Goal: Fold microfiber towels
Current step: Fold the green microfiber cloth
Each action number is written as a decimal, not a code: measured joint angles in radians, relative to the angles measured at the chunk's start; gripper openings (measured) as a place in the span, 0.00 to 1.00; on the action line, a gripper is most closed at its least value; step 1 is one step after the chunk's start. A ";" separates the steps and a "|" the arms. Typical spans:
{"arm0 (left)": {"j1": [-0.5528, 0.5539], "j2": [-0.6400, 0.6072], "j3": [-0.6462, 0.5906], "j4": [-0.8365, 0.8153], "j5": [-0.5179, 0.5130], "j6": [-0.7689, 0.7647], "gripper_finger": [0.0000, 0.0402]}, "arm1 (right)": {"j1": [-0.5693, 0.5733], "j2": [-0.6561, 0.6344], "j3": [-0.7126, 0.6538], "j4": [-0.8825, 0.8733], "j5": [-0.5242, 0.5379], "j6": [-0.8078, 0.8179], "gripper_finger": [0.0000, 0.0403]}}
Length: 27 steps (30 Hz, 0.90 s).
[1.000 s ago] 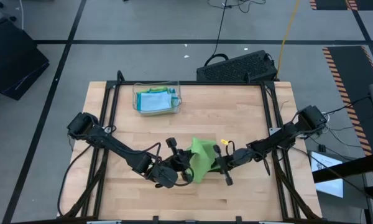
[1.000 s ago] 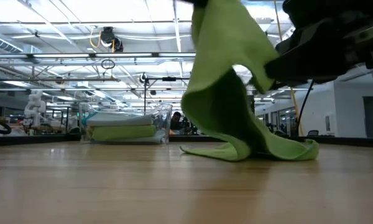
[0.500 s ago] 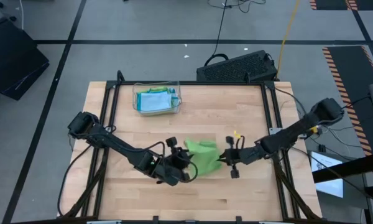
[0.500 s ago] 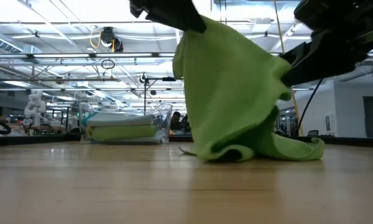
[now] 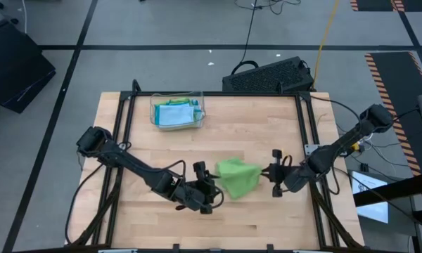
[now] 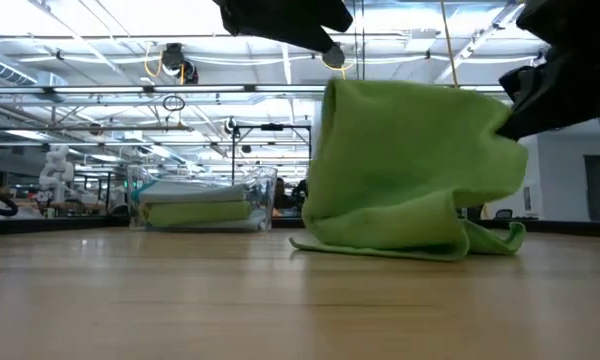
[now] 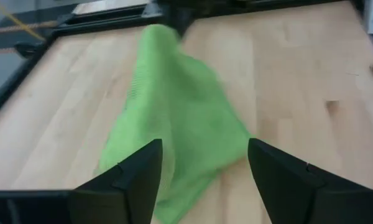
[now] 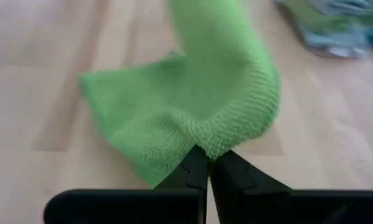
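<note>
Lime green towel (image 5: 238,176) lies bunched between left gripper (image 5: 212,192) and right gripper (image 5: 270,173)

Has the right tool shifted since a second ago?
Yes. The right tool, shut on the green towel, has moved outward toward the table's right rail.

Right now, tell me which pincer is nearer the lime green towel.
Right. The right pincer is shut on the lime green towel, pinching its edge. The left pincer is open just short of its other side, not touching it.
</note>
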 joint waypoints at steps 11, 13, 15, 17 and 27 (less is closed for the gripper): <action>-0.006 0.000 0.000 -0.033 -0.111 -0.009 0.60 | 0.000 -0.003 0.000 -0.085 0.191 0.021 0.01; 0.013 0.000 -0.002 -0.038 -0.119 -0.036 0.60 | 0.000 -0.003 0.000 -0.084 0.212 0.015 0.01; 0.036 0.000 -0.017 -0.026 -0.100 -0.060 0.60 | 0.000 -0.003 0.000 -0.083 0.217 0.007 0.01; 0.059 0.001 -0.033 -0.020 -0.060 -0.079 0.60 | 0.000 -0.003 0.000 -0.079 0.217 -0.016 0.01; 0.128 0.001 -0.188 0.311 0.187 0.027 0.60 | 0.000 -0.081 0.000 0.039 0.344 -0.221 0.01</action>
